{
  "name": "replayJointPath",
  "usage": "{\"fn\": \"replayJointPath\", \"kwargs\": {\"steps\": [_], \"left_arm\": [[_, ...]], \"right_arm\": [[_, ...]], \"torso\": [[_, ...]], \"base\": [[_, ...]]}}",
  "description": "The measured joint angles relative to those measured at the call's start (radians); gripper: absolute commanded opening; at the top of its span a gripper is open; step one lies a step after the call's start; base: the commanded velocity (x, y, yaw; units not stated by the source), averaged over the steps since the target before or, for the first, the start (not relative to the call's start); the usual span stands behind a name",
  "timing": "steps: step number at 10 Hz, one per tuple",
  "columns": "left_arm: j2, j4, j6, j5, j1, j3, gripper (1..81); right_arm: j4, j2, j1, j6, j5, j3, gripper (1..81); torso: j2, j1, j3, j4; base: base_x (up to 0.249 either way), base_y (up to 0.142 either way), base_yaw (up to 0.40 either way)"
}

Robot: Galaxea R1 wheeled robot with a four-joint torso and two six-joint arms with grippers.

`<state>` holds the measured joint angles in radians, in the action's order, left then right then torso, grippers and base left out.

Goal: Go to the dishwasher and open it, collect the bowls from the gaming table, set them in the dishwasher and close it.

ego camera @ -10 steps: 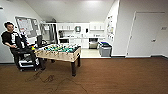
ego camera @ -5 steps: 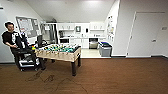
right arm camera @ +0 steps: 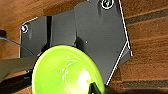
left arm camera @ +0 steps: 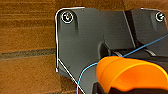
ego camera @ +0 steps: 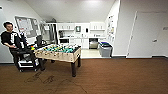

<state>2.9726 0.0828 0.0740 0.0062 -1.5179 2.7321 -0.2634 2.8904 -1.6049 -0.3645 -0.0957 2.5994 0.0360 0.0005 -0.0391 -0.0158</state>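
While an orange bowl (left arm camera: 130, 72) and green bowl (right arm camera: 66, 71) were carried, grips unreadable, steady driving toward the dishwasher (ego camera: 93, 43) was advised.

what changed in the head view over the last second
Almost nothing visibly changed. The football table, the standing person beside it, the grey bin and the kitchen at the back sit at the same places in the picture, so the camera has hardly shifted, if at all. The wrist views now show an orange bowl at the left arm and a green bowl at the right.
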Motion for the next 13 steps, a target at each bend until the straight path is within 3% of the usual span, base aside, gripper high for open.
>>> {"fn": "replayJointPath", "kwargs": {"steps": [5,13], "left_arm": [[0.002,0.000,0.000,-0.007,0.000,0.000,1.0],[0.002,0.000,0.000,-0.010,0.004,0.001,1.0]], "right_arm": [[0.000,0.000,0.001,0.000,-0.004,0.000,1.0],[0.000,0.003,0.003,0.001,-0.004,0.001,1.0]], "torso": [[0.000,0.001,0.000,0.000],[0.000,0.001,0.000,0.000]], "base": [[0.150,0.000,0.000],[0.150,-0.083,0.000]]}}
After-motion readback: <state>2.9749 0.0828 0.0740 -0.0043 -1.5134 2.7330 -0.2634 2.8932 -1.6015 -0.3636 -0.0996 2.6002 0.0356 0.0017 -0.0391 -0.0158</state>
